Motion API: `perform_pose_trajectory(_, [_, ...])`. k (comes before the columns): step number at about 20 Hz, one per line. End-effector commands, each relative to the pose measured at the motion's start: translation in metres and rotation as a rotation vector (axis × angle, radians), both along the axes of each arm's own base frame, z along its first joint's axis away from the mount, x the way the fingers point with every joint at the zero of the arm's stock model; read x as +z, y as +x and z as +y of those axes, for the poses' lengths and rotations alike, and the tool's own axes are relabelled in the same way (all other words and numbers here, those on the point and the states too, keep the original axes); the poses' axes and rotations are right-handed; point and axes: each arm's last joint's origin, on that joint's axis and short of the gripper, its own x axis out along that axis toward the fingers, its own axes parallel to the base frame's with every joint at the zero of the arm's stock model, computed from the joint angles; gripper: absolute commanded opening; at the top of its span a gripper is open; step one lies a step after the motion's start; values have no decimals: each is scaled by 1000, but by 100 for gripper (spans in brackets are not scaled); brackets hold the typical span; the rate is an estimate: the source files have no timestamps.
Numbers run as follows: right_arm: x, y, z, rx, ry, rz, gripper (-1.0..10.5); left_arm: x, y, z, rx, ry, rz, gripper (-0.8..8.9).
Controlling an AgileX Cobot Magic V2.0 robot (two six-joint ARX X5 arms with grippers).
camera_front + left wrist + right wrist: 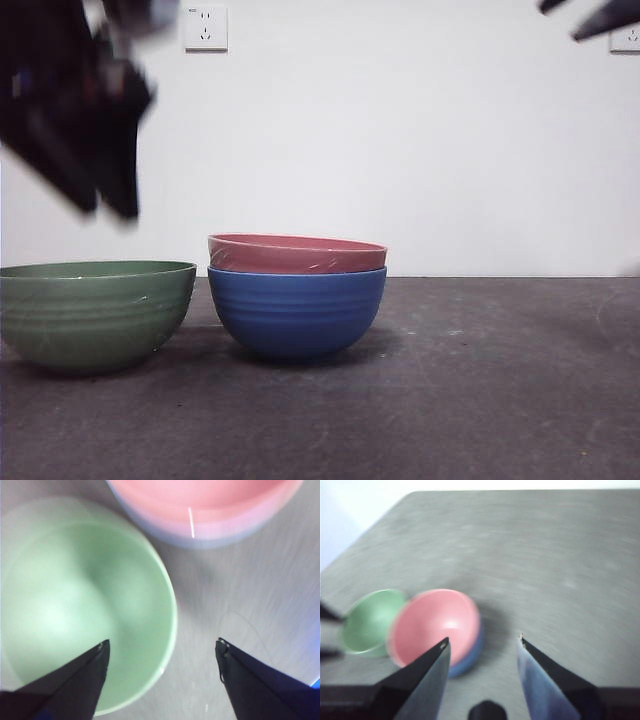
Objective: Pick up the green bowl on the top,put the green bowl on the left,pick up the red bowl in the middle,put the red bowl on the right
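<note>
Two hands gape — left hand over green bowl | red bowl nests in blue bowl

Green bowl: muted sage green, faint horizontal ribs on the side. Red bowl: dusty pinkish red, paler rim. Blue bowl: saturated blue, horizontal ribs. Table: dark grey, lightly mottled. Wall: plain white. Left gripper and right gripper: black.
</note>
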Motion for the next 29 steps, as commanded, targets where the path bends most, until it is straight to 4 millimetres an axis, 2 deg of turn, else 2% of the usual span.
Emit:
perform_pose_trajectory(1, [11, 13, 22, 114, -40, 7, 222, 34, -17, 13, 75, -115, -96, 348])
perform_pose_trajectory(4, [19, 33, 61, 269, -108, 71, 221, 64, -39, 41, 158, -199, -203, 345])
perform_pose_trajectory(8, [8, 56, 118, 408, -217, 171, 221, 77, -65, 86, 338, -197, -254, 345])
perform_pose_trajectory(12, [-17, 66, 174, 511, -337, 234, 219, 82, -85, 115, 499, -171, -285, 345])
perform_pose_trajectory(16, [-56, 67, 211, 552, -466, 275, 218, 82, -94, 120, 520, -179, -274, 345])
perform_pose_trajectory(19, [-83, 70, 228, 564, -552, 290, 218, 81, -94, 120, 521, -174, -259, 345])
perform_pose_trajectory(22, [-99, 75, 237, 572, -560, 303, 215, 81, -95, 120, 521, -174, -259, 345])
perform_pose_trajectory(25, [-104, 77, 239, 584, -572, 299, 122, 81, -94, 120, 521, -174, -260, 345])
perform_pose_trajectory(29, [-107, 78, 239, 584, -575, 305, 122, 81, -94, 120, 521, -173, -260, 345])
